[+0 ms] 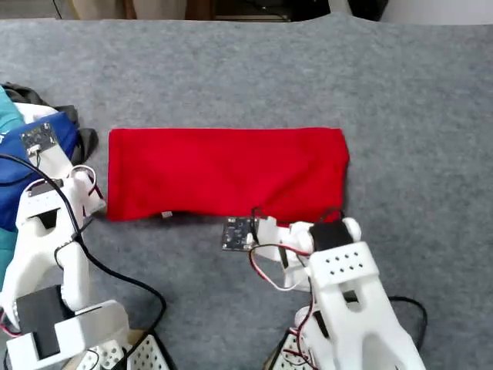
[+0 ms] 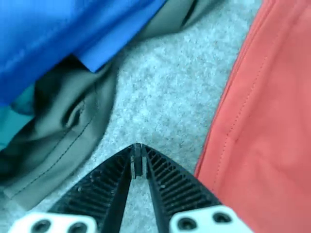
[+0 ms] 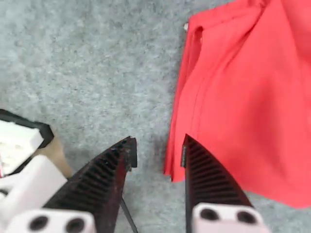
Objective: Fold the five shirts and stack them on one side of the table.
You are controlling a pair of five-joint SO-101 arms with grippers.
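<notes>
Red shirt [image 1: 227, 173] is laid as a long, flat band across the middle of the high view, on the grey worktop [image 1: 400, 92]. Soft, light, limp handling is to be expected, so hold is best taken at a hemmed edge or corner. The right claw [image 3: 158, 148] is held apart at its lower edge. The left claw [image 2: 138, 160] is pressed together, empty, above bare worktop between it and the heaped blue shirt [image 2: 63, 34].

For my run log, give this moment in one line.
red shirt: folded flat | left tool: shut, empty, by shirt pile | right tool: open at red shirt's edge
</notes>
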